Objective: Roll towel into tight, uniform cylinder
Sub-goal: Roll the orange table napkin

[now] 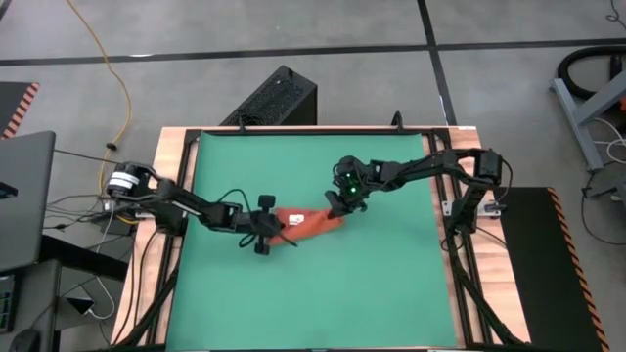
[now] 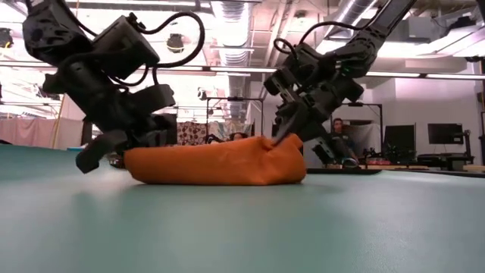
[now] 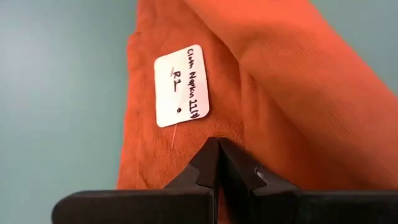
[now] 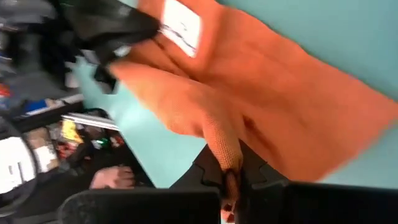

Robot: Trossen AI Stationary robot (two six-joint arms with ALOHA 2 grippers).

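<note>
The orange-red towel (image 1: 311, 224) lies bunched into a long low lump (image 2: 216, 165) in the middle of the green mat (image 1: 391, 284). Its white tag (image 3: 181, 84) faces up near its left end. My left gripper (image 1: 266, 232) is shut at the towel's left end, with its tips (image 3: 219, 148) on the cloth just beside the tag. My right gripper (image 1: 342, 204) is shut on the towel's right end (image 2: 284, 144). My left gripper's shut fingertips (image 3: 211, 155) touch the flat cloth beside the tag (image 3: 186, 134), coming from the table's left. I cannot tell whether any cloth is caught between them. The towel lies on the mat there. My right gripper pinches a raised fold of the towel (image 4: 222, 142) between its two fingers at the towel's right end, coming slanting from above and the far right. The fold is drawn up into a small peak (image 2: 282, 142); the rest lies on the mat.
The mat's wooden frame (image 1: 166, 166) runs around it, and bare mat lies near and far of the towel. A black box (image 1: 274, 98) stands beyond the far edge. A person sits in the room behind the table (image 2: 337, 136).
</note>
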